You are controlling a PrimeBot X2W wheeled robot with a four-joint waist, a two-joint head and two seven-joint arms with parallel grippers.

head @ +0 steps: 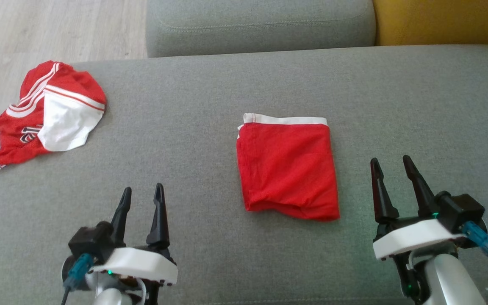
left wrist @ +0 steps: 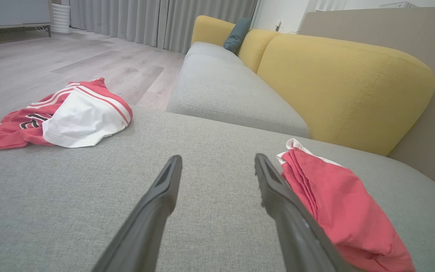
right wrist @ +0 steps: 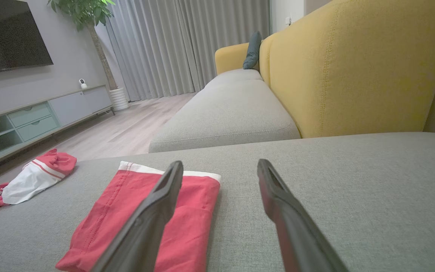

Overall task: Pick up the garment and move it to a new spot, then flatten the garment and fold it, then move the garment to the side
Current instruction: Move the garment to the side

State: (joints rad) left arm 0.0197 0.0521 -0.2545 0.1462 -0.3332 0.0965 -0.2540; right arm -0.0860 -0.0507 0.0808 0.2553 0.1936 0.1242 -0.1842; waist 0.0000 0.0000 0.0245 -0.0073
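near right end effector (head: 392, 163), folded garment (head: 287, 169), untouched

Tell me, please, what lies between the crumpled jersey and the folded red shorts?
Nothing: in the head view, the stretch between the crumpled jersey and the folded red shorts is bare grey sofa cushion.

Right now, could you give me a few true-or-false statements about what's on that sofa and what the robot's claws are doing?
1. The folded red garment lies on the grey cushion between the left gripper and right gripper. True.
2. The right gripper grips the garment. False: it is open and apart from it.
3. A crumpled red-and-white jersey lies at the cushion's left edge. True.
4. The backrest is blue. False: it is yellow.
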